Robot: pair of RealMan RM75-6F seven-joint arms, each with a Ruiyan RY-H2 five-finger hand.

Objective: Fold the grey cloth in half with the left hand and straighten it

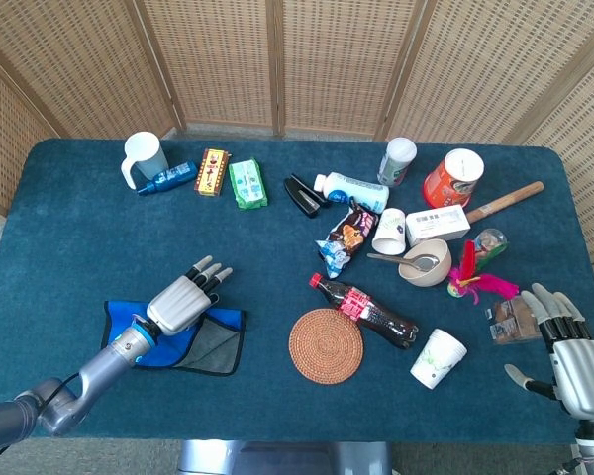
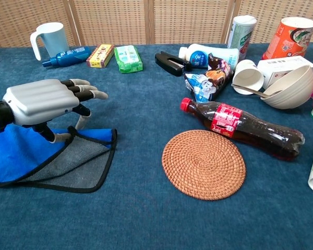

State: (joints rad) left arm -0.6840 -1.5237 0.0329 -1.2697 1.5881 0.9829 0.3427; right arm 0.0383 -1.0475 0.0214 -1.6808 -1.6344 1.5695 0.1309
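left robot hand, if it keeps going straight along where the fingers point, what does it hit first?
Probably nothing close. The left robot hand points up and right across bare table. Extended further, the line runs roughly toward the black stapler and white bottle; depth is unclear.

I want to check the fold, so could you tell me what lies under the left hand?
The grey cloth, blue side folded over, lies under the left hand. Contact beneath the palm is hidden.

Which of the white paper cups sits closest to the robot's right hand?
The paper cup lying tilted by the cola bottle, near the right hand; the other cup lies farther back beside the bowl.
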